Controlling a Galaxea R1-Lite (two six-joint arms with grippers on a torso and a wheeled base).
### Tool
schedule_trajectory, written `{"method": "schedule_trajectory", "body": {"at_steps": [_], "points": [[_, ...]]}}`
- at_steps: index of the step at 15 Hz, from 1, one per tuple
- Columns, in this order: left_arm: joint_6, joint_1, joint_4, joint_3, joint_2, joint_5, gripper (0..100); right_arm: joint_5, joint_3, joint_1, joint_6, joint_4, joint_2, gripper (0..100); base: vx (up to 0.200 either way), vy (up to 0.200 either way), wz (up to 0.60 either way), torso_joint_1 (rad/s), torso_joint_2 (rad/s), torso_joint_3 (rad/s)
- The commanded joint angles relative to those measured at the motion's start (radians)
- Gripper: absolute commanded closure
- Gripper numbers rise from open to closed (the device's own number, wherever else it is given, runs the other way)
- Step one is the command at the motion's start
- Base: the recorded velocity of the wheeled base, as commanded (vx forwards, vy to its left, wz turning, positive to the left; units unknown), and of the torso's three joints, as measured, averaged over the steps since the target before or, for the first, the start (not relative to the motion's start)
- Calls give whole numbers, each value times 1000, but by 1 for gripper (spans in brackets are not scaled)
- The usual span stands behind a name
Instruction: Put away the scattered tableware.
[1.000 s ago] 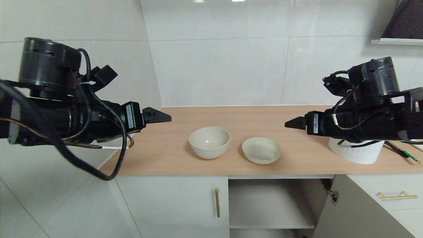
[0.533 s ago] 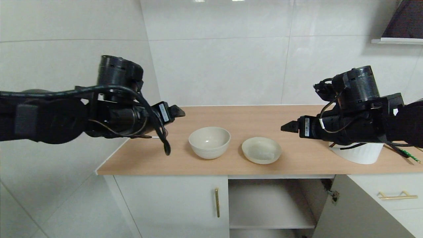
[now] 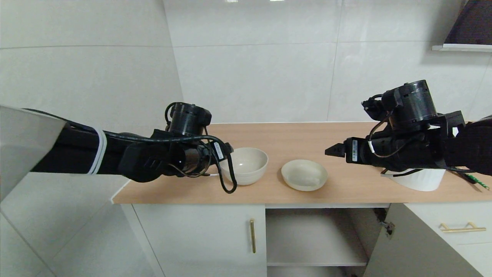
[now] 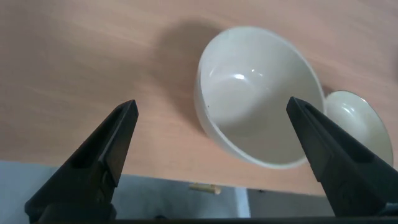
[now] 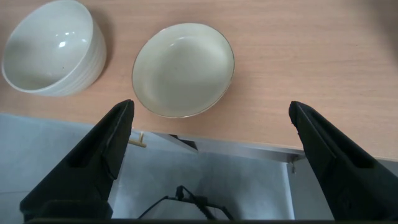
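Observation:
Two pale bowls stand on the wooden counter point(image 3: 346, 134). The deep cream bowl point(image 3: 246, 165) point(image 4: 258, 96) point(image 5: 53, 46) is on the left, and the shallow cream bowl point(image 3: 304, 175) point(image 4: 357, 124) point(image 5: 183, 68) sits beside it on the right. My left gripper point(image 3: 228, 149) point(image 4: 217, 149) is open at the deep bowl's left rim, fingers spread wide above it, holding nothing. Up and to the right of the shallow bowl, my right gripper point(image 3: 331, 151) point(image 5: 214, 158) hovers open and empty above the counter.
A white ribbed container point(image 3: 417, 179) and chopsticks point(image 3: 471, 177) sit at the counter's right end. Below the bowls a cabinet point(image 3: 315, 234) stands open, its door point(image 3: 407, 246) swung out to the right. A closed door with a gold handle point(image 3: 252, 235) is to the left.
My left arm has stretched forward and down until its gripper reached the deep bowl's rim. The right gripper drifted slightly left. Both bowls stayed put.

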Motion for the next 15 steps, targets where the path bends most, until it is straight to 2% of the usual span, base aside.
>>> {"method": "schedule_trajectory", "body": {"at_steps": [1,14,15], "points": [[-18,-4,-18,-14,70,-1,0,0,0,2,2,0,3,0,0,0,0,0,0,0],[-19,-4,-17,-26,114,-1,0,-1,6,2,2,0,2,0,0,0,0,0,0,0],[-19,-4,-17,-26,119,-2,100,-1,7,2,2,0,2,0,0,0,0,0,0,0]]}}
